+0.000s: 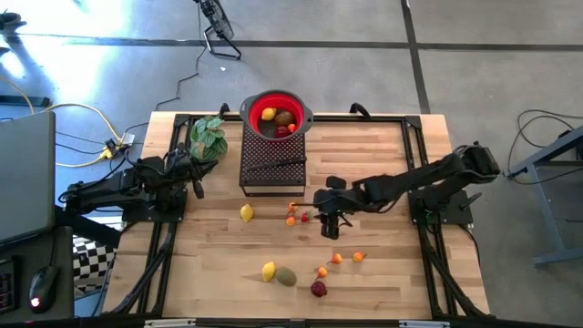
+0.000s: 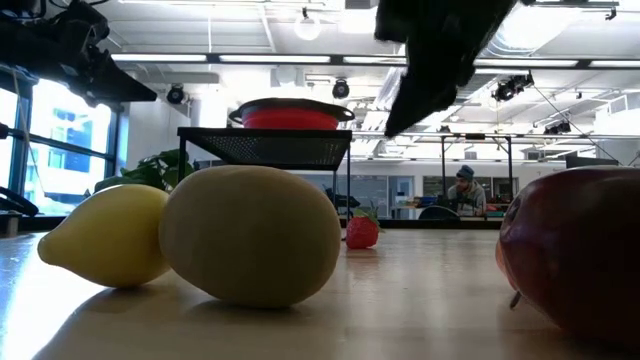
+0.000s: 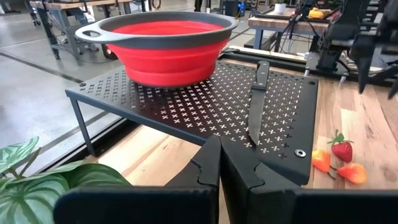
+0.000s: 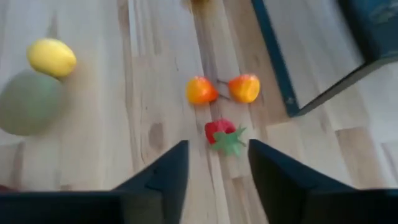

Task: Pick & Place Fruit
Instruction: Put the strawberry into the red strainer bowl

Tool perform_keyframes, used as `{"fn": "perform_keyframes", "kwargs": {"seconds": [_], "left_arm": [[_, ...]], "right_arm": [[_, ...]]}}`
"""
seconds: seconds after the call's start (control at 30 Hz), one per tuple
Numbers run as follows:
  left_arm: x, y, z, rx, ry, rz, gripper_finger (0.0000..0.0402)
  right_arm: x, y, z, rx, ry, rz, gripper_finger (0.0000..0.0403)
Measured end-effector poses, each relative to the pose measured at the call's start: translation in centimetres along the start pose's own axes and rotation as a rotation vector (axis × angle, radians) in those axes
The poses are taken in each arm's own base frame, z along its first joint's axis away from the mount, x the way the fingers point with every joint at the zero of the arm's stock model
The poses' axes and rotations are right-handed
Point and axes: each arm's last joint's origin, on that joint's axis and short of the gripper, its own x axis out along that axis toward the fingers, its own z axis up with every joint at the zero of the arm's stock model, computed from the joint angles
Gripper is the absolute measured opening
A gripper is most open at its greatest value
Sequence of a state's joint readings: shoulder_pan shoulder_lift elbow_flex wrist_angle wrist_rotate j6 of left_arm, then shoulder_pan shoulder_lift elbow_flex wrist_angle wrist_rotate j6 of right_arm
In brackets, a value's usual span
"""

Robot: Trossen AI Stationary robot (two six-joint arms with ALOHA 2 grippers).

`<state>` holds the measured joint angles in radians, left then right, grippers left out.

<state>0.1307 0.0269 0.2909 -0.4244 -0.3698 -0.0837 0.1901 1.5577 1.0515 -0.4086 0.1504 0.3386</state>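
Pale wooden tabletop [image 1: 383,273] carries scattered toy fruit. Mid-table, the right pincer [image 4: 214,163] hangs with fingers spread above a small red strawberry with green leaves [image 4: 222,134], not touching it; two small orange fruits [image 4: 222,89] lie just beyond. A yellow lemon [image 1: 268,271] and an olive-green fruit [image 1: 286,276] sit at the near edge. At far left, the left pincer [image 3: 219,168], pressed together, faces a red collapsible bowl [image 3: 158,40] on a black perforated rack [image 3: 186,106].
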Motion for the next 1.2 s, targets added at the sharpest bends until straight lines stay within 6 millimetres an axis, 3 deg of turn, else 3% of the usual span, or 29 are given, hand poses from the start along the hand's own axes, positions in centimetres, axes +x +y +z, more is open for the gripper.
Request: {"fn": "perform_keyframes", "kwargs": {"seconds": [0.2, 0.63, 1.2], "left_arm": [[0.0, 0.0, 0.0, -0.001, -0.002, 0.001, 0.0], [0.0, 0.0, -0.1, 0.002, 0.005, 0.001, 0.0], [0.0, 0.0, 0.0, 0.001, 0.005, 0.001, 0.0]], "right_arm": [[2.9, -0.4, -0.9, -0.003, 0.092, -0.027, 0.0213], [6.6, -1.5, -1.5, -0.081, 0.14, -0.06, 0.0211], [7.0, -2.6, -1.2, -0.099, 0.14, -0.048, 0.021]]}}
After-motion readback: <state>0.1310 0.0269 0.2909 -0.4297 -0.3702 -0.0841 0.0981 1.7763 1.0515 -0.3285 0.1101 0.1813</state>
